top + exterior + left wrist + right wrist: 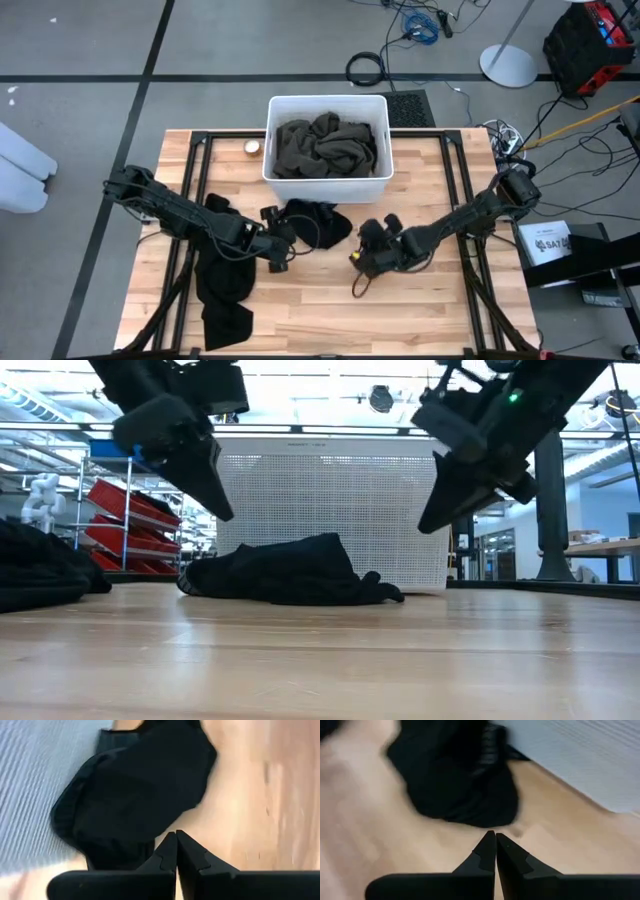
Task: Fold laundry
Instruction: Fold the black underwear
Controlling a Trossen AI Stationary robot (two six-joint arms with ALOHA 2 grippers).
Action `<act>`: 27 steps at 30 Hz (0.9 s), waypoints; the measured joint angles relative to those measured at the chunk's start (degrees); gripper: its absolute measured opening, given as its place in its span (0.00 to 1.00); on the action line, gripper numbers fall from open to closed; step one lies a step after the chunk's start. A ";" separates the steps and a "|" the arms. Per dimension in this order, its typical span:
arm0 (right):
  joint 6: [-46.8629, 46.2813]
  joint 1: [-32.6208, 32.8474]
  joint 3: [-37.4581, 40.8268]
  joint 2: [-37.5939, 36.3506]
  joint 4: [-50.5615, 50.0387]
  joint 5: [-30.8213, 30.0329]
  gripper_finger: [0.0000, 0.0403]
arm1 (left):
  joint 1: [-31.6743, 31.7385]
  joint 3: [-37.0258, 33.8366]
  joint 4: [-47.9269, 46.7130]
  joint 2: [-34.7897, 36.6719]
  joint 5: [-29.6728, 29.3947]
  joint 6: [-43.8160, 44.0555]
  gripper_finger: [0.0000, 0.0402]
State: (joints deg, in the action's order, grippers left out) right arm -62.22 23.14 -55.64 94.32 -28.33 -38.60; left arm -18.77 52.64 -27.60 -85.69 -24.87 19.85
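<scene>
My left claw (278,262) hangs just above the wooden table (420,310). Its two dark fingers are pressed flat together and make a sharp point. They pinch nothing. My right claw (354,257) is shaped the same, with its fingers squeezed tight and nothing between them. It hangs over the table too, a little way off from my left claw.

Between my two claws, and a bit past their tips, lies a small black cloth (318,221). It is soft and crumpled into a low, lumpy heap. Its edges flop flat onto the wood. From my left claw it sits right in front of the pointed tip, close but not touching. From my right claw it also sits just ahead of the tip, with a thin strip of bare wood in between.

Behind the black cloth stands a white plastic bin (327,186). It is a box shape with straight walls, and from low down its side shows tiny holes like a net. The cloth lies right at its foot. Inside the bin is a big dark grey-green cloth (326,146), all bunched up in thick, soft folds.

Back beside my left arm, a long black cloth (224,290) lies on the table, limp and wrinkly. The table is made of pale, smooth wooden strips.
</scene>
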 joint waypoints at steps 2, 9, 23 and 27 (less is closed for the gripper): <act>1.10 0.49 0.00 0.61 2.12 -0.41 0.00 | 0.75 0.00 -0.26 0.00 -0.12 5.80 0.03; 1.43 0.14 0.00 0.96 2.08 -0.13 0.00 | 2.91 -0.98 -10.97 -2.02 -6.77 16.46 0.17; 1.84 0.09 0.00 0.96 1.97 -0.20 0.00 | 10.24 -6.71 -5.86 -6.65 -4.55 18.58 0.38; 1.86 0.09 0.00 0.96 1.96 -0.19 0.00 | 10.93 -6.71 -6.11 -6.69 -3.74 17.13 0.28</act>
State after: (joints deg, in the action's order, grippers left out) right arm -60.36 23.22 -55.64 95.29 -26.37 -38.79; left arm -7.84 45.93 -33.71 -92.38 -28.62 36.98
